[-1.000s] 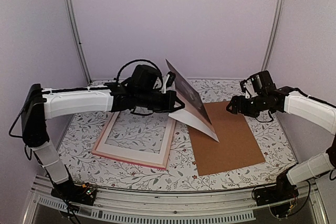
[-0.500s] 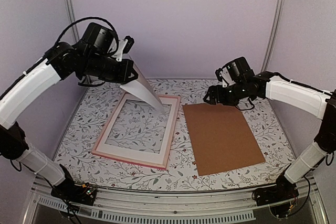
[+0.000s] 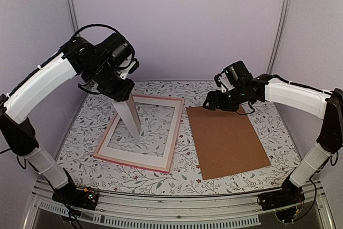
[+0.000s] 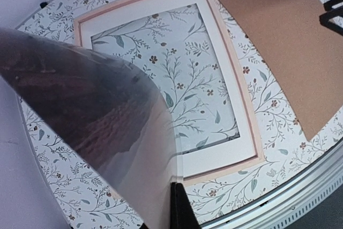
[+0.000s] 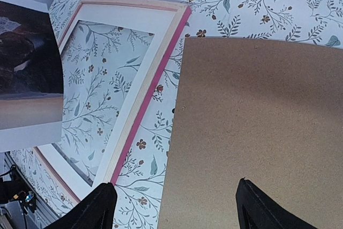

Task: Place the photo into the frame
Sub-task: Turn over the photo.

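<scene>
The photo point(image 3: 128, 113) hangs almost edge-on from my left gripper point(image 3: 122, 90), which is shut on its top edge. Its lower edge dips over the left part of the frame point(image 3: 134, 163). In the left wrist view the dark canyon photo point(image 4: 80, 95) curves away from my left gripper point(image 4: 172, 197), above the pink-bordered frame point(image 4: 257, 151). My right gripper point(image 3: 211, 103) stands open with nothing in it, above the brown backing board's far left corner. In the right wrist view, the right gripper point(image 5: 179, 207) spans the board's left edge; the frame point(image 5: 155, 84) and photo point(image 5: 27, 57) lie to the left.
A white mat point(image 4: 225, 73) with a cut-out window lies inside the frame. The brown backing board point(image 3: 230, 138) lies flat just right of the frame on the floral tablecloth point(image 3: 236, 89). Purple walls close in the back and sides.
My left arm carried the photo from over the board's edge up and leftward to hang over the frame. My right gripper moved left to the board's far left corner.
</scene>
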### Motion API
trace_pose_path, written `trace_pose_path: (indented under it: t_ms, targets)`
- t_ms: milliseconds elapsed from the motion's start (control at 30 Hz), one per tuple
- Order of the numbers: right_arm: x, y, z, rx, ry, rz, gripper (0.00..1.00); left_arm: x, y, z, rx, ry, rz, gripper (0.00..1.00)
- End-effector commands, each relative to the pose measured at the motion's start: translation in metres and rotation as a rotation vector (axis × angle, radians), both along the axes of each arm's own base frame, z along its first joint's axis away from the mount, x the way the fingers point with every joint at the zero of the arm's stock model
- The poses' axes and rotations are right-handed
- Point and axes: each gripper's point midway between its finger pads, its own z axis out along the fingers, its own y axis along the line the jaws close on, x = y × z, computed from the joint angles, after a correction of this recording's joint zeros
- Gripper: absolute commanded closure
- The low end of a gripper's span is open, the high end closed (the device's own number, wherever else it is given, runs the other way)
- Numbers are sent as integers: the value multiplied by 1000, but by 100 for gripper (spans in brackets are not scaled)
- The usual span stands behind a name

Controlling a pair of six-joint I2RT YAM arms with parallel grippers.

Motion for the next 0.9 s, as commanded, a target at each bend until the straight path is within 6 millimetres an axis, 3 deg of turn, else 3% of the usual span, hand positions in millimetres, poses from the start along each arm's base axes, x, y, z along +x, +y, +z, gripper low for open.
trace_pose_path:
  t_ms: [0,333,500,700,867]
  targets:
    - [0,5,0,10,5,4,19,-8,-7,-23,91,63,-63,100]
    - [0,5,-2,12,11,3,19,-7,-36,-27,99,58,-101,98]
    - [3,6,8,19,-5,-3,19,-5,-53,-20,79,44,-134,96]
    - [10,2,12,-1,-4,-27,19,-4,-66,-33,97,67,-152,92]
    - [16,-1,21,55,1,-46,18,-4,-86,-42,117,64,-174,98]
